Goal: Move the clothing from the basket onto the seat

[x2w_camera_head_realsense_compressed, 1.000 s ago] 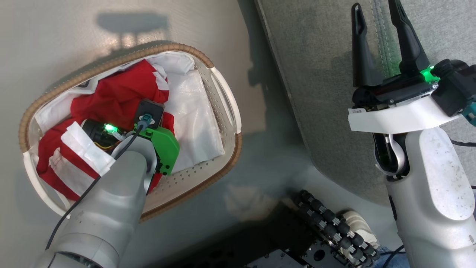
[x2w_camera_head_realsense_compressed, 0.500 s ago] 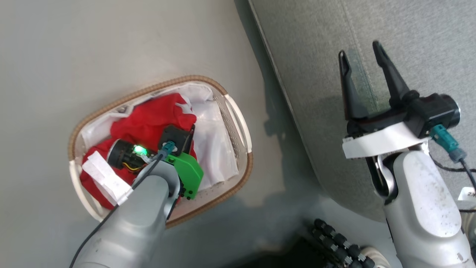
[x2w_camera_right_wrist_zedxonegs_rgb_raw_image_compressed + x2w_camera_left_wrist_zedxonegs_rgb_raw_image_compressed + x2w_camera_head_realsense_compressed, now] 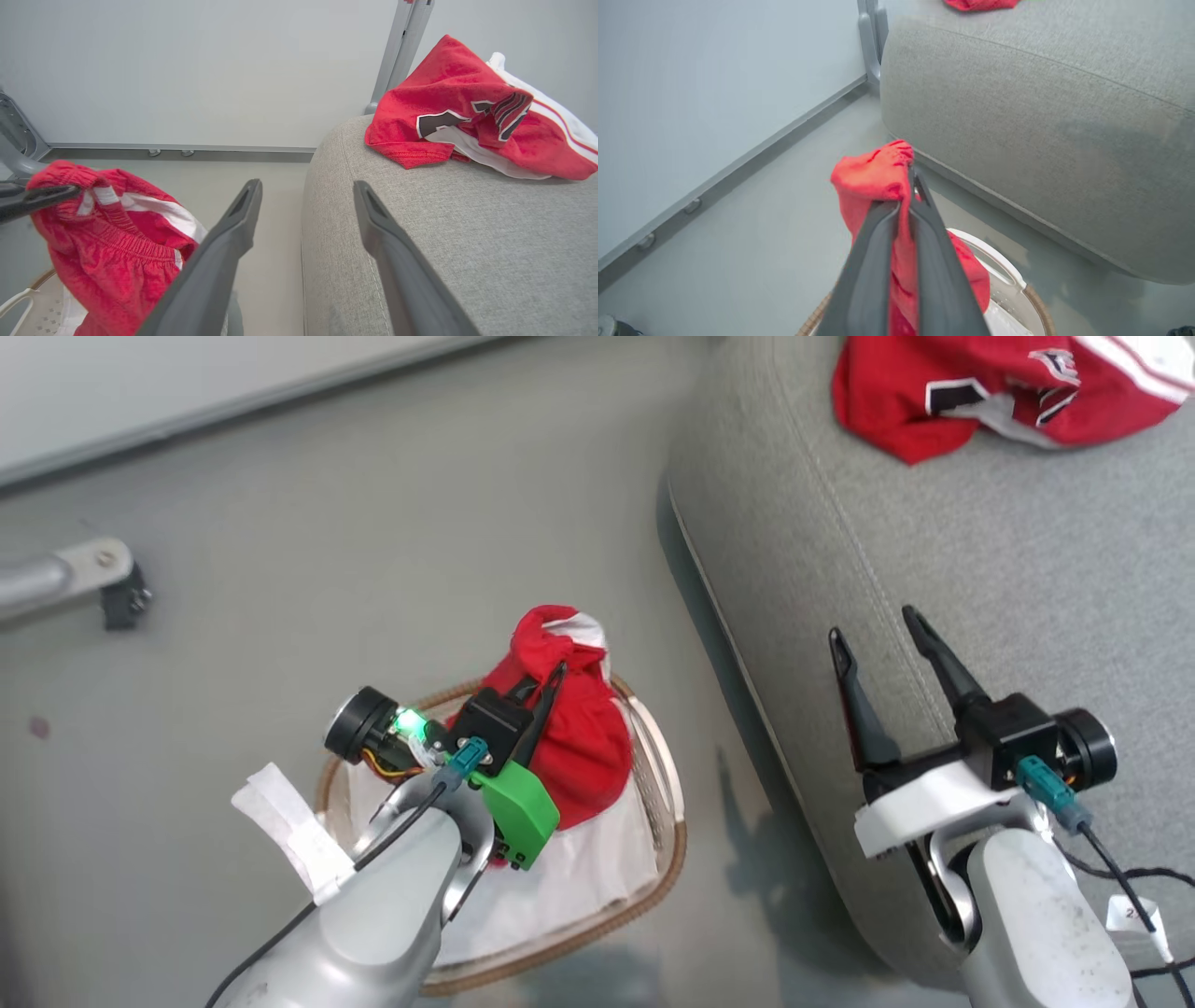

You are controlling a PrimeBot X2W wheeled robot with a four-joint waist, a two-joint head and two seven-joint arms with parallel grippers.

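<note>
Left gripper (image 3: 910,177) pinching a red garment (image 3: 574,756): fingers pressed together on a bunched fold near its top, the rest hanging below the tips. Right wrist view shows an elastic band and a white stripe, so probably shorts.

Change: a second ago this gripper was down inside the basket (image 3: 674,845), buried in red cloth. Now it is up, and the garment has come up with it and hangs over the basket. White liner (image 3: 579,887) lies exposed underneath. No other red shows on it, though the arm covers part. Cannot tell whether the lower hem is clear of the rim.

Head camera has swung too: basket looks smaller and more of the seat is in frame. That is the camera, not the basket.

Seat (image 3: 980,579) stands beside the basket, with a strip of floor (image 3: 373,569) between. A red jersey (image 3: 971,392) with black-and-white lettering already lies on its far part.

Right gripper (image 3: 870,623): fingers spread, nothing between them, over the seat's near edge, as before.

Reading: the grasp has held and the lift looks about done. What remains is the carry across to the seat and the release. One piece is down, one in hand, and the basket is likely near empty. Risk: trailing cloth could snag the rim and drag the light basket.
</note>
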